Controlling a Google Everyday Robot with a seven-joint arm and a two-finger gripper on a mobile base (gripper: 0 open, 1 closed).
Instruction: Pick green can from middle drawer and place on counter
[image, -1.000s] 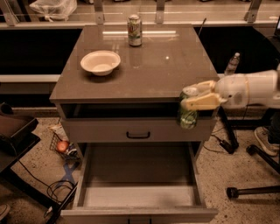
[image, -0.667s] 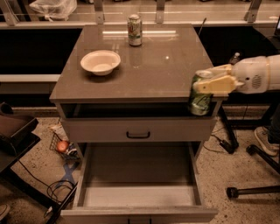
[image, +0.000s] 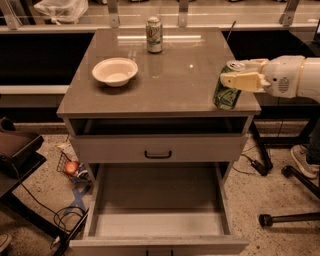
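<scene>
Cans, two counted. The green can (image: 226, 97) is in the gripper (image: 229, 74) at the front right corner of the counter (image: 185, 75), close to the right edge and leaning slightly. Whether its base touches the surface cannot be told. The second, a pale can (image: 154, 34) with red lettering, stands upright at the back of the counter, near the middle, well apart from the first.

Gripper, one. It reaches in from the right at counter height, its cream fingers (image: 242, 80) clamped on the upper part of the green can, one in front and one behind.

Bowls, one: a white bowl (image: 115, 71) on the left half of the counter, apart from both cans.

Drawers: the middle drawer (image: 157, 195) is pulled fully out below, grey floor showing. Above it, one drawer front (image: 115, 148) with a black handle (image: 157, 154), pushed in
</scene>
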